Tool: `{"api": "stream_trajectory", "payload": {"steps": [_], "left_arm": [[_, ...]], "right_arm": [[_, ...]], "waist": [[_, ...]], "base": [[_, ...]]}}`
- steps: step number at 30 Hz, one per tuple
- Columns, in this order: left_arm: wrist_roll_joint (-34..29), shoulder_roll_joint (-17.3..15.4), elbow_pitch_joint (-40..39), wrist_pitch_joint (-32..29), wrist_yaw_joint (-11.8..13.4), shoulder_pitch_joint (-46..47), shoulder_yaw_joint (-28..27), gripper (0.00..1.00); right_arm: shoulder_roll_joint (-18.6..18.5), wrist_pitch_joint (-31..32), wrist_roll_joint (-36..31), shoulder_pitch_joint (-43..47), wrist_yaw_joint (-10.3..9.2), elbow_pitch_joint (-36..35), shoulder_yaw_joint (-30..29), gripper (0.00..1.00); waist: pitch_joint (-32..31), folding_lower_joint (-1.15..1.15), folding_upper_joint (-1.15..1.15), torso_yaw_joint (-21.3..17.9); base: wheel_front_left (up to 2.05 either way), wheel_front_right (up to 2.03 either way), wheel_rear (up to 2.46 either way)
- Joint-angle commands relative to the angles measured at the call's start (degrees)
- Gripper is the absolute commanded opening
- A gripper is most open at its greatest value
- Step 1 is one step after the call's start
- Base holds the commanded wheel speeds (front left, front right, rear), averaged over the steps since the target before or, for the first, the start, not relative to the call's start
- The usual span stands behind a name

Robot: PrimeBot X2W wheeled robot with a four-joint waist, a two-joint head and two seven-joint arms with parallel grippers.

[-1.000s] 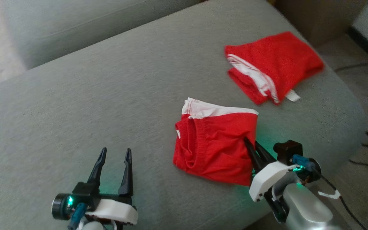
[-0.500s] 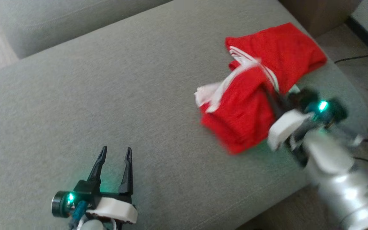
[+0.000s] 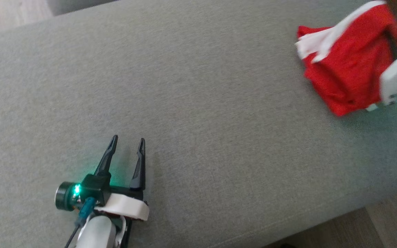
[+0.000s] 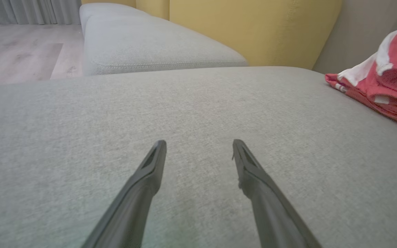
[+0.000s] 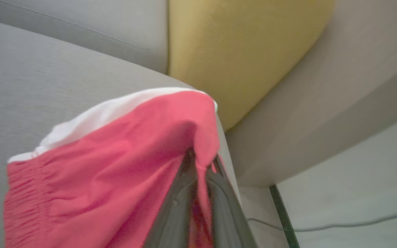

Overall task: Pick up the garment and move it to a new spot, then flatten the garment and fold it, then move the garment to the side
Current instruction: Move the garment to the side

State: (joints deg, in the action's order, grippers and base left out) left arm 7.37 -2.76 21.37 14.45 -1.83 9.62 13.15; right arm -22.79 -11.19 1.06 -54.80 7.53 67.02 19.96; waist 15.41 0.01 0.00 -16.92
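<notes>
Garment (image 3: pixel 346 65) over grey sofa (image 3: pixel 198 103), yellow cushion (image 5: pixel 240 44) behind

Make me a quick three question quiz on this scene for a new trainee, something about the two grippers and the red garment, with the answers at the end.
1. True or false: the left gripper is open with nothing between its fingers.
2. Pick one: the right gripper is shut on A) a blue towel, B) the red garment, C) a bottle.
3. Fill in the blank: the band along the garment's edge is ____ in colour.

Key: 1 true; 2 B; 3 white.
</notes>
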Motion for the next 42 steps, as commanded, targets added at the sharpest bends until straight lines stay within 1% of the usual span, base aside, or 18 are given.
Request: {"api": "stream_trajectory", "payload": {"steps": [1, 2, 4, 6, 9, 10, 11, 14, 17, 20, 23, 27, 29, 33, 37, 42], "left_arm": [[-0.52, -0.11, -1.44, 0.55, -0.06, 2.18, -1.6, 1.0], [-0.59, -0.11, -1.44, 0.55, -0.05, 2.4, -1.75, 1.0], [-0.76, -0.11, -1.52, 0.55, -0.12, 2.78, -1.98, 1.0], [-0.91, -0.11, -1.68, 0.55, -0.05, 3.0, -2.32, 1.0], [-0.71, -0.11, -1.85, 0.55, 0.36, 3.2, -3.35, 1.0], [-0.71, -0.11, -1.91, 0.55, 0.41, 3.22, -3.7, 1.0], [-0.71, -0.11, -1.91, 0.55, 0.41, 3.22, -3.7, 1.0], [-0.79, -0.11, -1.92, 0.55, 0.48, 3.18, -4.6, 1.0], [-0.22, -0.11, -1.94, 0.55, 0.8, 2.82, -5.61, 1.0], [0.49, -0.11, -2.16, 0.55, 1.35, 2.46, -6.65, 1.0], [0.92, -0.11, -2.44, 0.55, 1.77, 1.96, -7.28, 1.0], [1.61, -0.11, -2.5, 0.55, 2.19, 1.28, -8.04, 1.0], [1.88, -0.11, -2.56, 0.55, 2.52, 0.87, -8.45, 1.0], [2.41, -0.11, -2.37, 0.55, 2.96, -0.32, -8.98, 1.0], [2.53, -0.11, -2.28, 0.55, 3.18, -1.54, -9.13, 1.0], [2.22, -0.11, -1.72, 0.55, 3.16, -3.67, -10.03, 1.0]], "right_arm": [[-2.73, 0.63, -1.9, -2.71, -0.04, 0.57, -2.59, 0.82], [-3.48, 1.03, -3.01, -3.43, -0.04, 1.39, -4.45, 1.0], [-4.77, 0.58, -5.61, -4.48, -0.04, 1.7, -8.5, 1.0], [-5.51, -0.64, -8.08, -4.69, -0.04, 1.08, -13.97, 1.0], [-3.92, -2.07, -11.73, -3.51, -0.04, -0.65, -20.55, 1.0], [-2.94, -2.5, -12.93, -2.95, -0.04, -1.37, -22.05, 1.0], [-2.94, -2.5, -12.93, -2.95, -0.04, -1.37, -22.05, 1.0], [0.54, -3.5, -15.24, -1.32, -0.04, -4.23, -26.39, 1.0], [5.45, -3.75, -16.36, 1.02, -0.04, -7.56, -29.02, 1.0], [10.37, -3.78, -16.09, 4.59, -0.04, -12.86, -29.67, 1.0], [14.43, -3.79, -15.09, 8.65, -0.04, -17.19, -28.58, 1.0], [17.76, -3.8, -11.96, 14.37, -0.04, -22.23, -26.15, 1.0], [18.76, -3.8, -10.4, 17.27, -0.04, -24.46, -24.74, 1.0], [19.73, -3.8, -7.04, 23.01, -0.04, -27.46, -23.89, 1.0], [19.88, -3.8, -3.15, 27.09, -0.04, -28.63, -22.83, 1.0], [19.9, -3.8, -0.37, 31.78, -0.04, -28.72, -21.26, 1.0]], "waist": [[1.45, -0.01, 0.0, 1.63], [1.66, -0.01, 0.0, 1.83], [2.02, -0.01, 0.0, 2.06], [2.19, -0.01, 0.0, 2.17], [2.24, -0.01, 0.0, 2.03], [2.19, -0.01, 0.0, 1.92], [2.19, -0.01, 0.0, 1.92], [1.88, -0.01, 0.0, 1.52], [1.15, -0.01, 0.0, 1.25], [0.21, -0.01, 0.0, 1.44], [-0.98, -0.01, 0.0, 2.32], [-2.55, -0.01, 0.0, 4.2], [-3.39, -0.01, 0.0, 5.36], [-5.36, -0.01, 0.0, 8.17], [-7.27, -0.01, 0.0, 10.84], [-10.6, -0.01, 0.0, 13.26]], "base": [[0.0, 0.0, 0.0], [0.0, 0.0, 0.0], [0.0, 0.0, 0.0], [0.0, 0.0, 0.0], [0.0, 0.0, 0.0], [0.0, 0.0, 0.0], [0.0, 0.0, 0.0], [0.0, 0.0, 0.0], [0.0, 0.0, 0.0], [0.0, 0.0, 0.0], [0.0, 0.0, 0.0], [0.0, 0.0, 0.0], [0.0, 0.0, 0.0], [0.0, 0.0, 0.0], [0.0, 0.0, 0.0], [0.0, 0.0, 0.0]]}}
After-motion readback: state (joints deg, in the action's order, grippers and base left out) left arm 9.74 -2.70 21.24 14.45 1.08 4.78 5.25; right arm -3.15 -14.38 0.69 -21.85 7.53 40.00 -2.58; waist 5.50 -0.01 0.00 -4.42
